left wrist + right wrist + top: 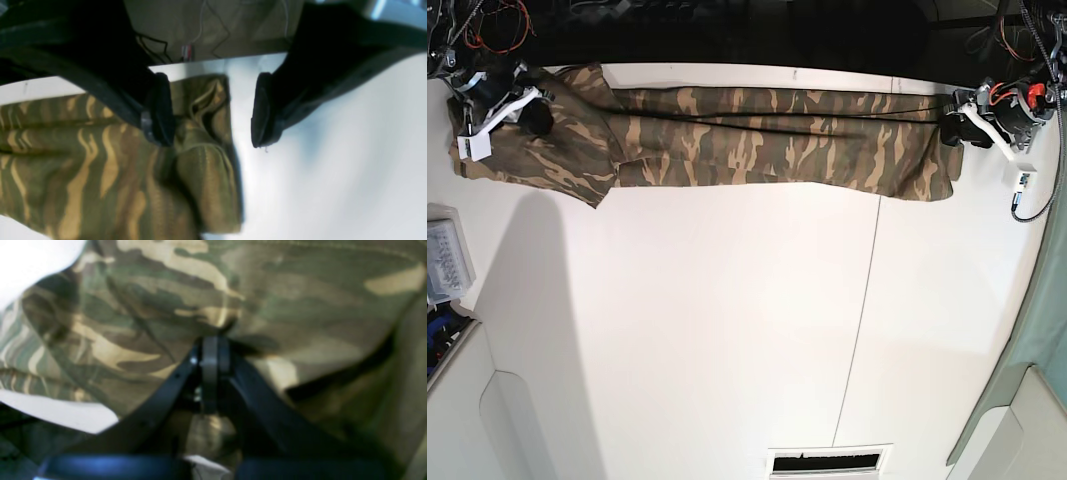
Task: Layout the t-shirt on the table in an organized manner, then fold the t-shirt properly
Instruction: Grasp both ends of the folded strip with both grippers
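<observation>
The camouflage t-shirt [757,140] lies stretched in a long band along the far edge of the white table [727,330]. At the band's right end in the base view, my left gripper [955,128] stands open. The left wrist view shows its two black fingers [160,110] wide apart over the shirt's bunched end [200,160], with nothing clamped. My right gripper [532,115] is at the band's left end. In the right wrist view it [211,343] is shut on a pinch of t-shirt cloth [166,306].
A thin dark seam [862,310] runs across the table. A clear plastic box [447,255] sits off the left edge. A slotted vent [827,462] lies at the near edge. Cables [1027,190] hang at the far right, close to the table's back edge.
</observation>
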`<action>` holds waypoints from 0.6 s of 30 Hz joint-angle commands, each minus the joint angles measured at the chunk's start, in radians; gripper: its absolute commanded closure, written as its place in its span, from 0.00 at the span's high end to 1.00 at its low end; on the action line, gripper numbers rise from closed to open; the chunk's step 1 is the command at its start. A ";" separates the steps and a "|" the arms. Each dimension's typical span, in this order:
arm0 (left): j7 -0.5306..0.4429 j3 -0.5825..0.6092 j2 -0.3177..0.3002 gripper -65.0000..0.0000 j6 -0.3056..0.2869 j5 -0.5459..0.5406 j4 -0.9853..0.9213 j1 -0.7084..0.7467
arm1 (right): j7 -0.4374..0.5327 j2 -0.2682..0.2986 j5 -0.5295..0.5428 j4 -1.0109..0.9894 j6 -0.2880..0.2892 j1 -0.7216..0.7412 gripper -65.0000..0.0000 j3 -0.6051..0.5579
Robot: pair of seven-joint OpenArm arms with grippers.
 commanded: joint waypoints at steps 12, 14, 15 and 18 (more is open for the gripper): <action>-0.107 -0.006 0.043 0.62 0.007 0.098 -0.047 -0.010 | -0.025 0.011 0.003 0.002 0.003 0.000 0.00 -0.003; -0.107 -0.005 0.046 0.62 0.010 0.098 -0.066 -0.010 | -0.025 0.011 0.004 0.002 0.002 -0.004 0.00 -0.003; -0.106 -0.004 0.050 0.62 0.010 0.098 -0.068 -0.010 | -0.025 0.011 0.004 0.002 0.002 -0.004 0.00 -0.003; -0.106 0.016 0.058 0.62 0.008 0.098 -0.068 -0.010 | -0.024 0.011 0.006 0.002 0.002 -0.003 0.00 -0.003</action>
